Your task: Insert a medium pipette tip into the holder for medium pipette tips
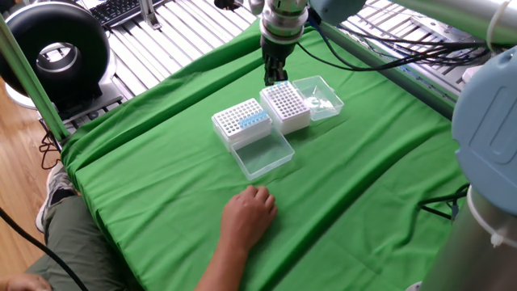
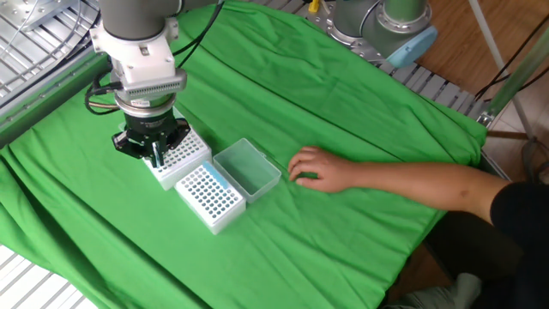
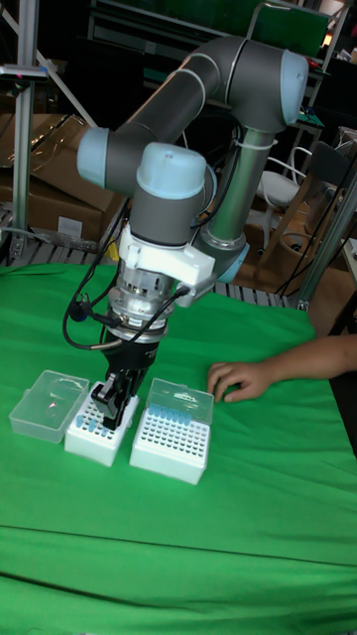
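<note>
Your medium pipette tip cannot be picked out as a separate object in any view; if one sits between the fingers, it is too small to resolve. The holder (image 1: 287,105) under the gripper is the white perforated rack, seen in one fixed view with its clear hinged lid (image 1: 319,95) lying open on the far side. In the other fixed view the same holder (image 2: 177,159) sits beside the second rack (image 2: 208,196). The gripper (image 3: 116,399) points straight down over the holder's rear edge, fingertips close to the hole grid, and you see it likewise in one fixed view (image 1: 275,78) and in the other fixed view (image 2: 155,154). The fingers stand close together with only a narrow gap; whether they pinch a tip cannot be told. The second rack (image 1: 241,121) lies just beside the holder, touching or nearly so, carries some blue tips along one edge, and has its own clear lid (image 1: 262,153) open flat toward the near side. Both racks rest on the green cloth (image 1: 161,170) covering the table. A person's hand (image 1: 249,214) lies palm down on the cloth, well apart from the racks on the near side; the tall fixed view shows that hand (image 3: 238,379) to the right of the second rack (image 3: 171,429).
</note>
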`<action>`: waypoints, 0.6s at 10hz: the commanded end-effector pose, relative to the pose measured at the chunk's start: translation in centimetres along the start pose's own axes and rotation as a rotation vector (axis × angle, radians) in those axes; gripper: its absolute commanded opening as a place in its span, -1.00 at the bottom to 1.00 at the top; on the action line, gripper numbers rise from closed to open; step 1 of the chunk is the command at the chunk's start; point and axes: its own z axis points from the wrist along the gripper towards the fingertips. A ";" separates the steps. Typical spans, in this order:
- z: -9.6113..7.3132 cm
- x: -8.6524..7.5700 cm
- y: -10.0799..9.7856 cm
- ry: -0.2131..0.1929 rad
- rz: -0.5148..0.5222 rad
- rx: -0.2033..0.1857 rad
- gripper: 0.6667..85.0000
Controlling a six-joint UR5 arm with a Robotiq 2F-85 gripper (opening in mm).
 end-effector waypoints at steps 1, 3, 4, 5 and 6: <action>-2.5 -0.7 0.1 0.003 0.027 -0.014 -0.99; -4.5 -0.8 0.1 0.030 0.032 -0.012 -0.99; -5.3 -1.1 0.1 0.035 0.042 -0.012 -0.99; -6.0 -1.4 0.3 0.041 0.057 -0.017 -0.99; -6.7 -2.0 0.5 0.040 0.087 -0.024 -0.99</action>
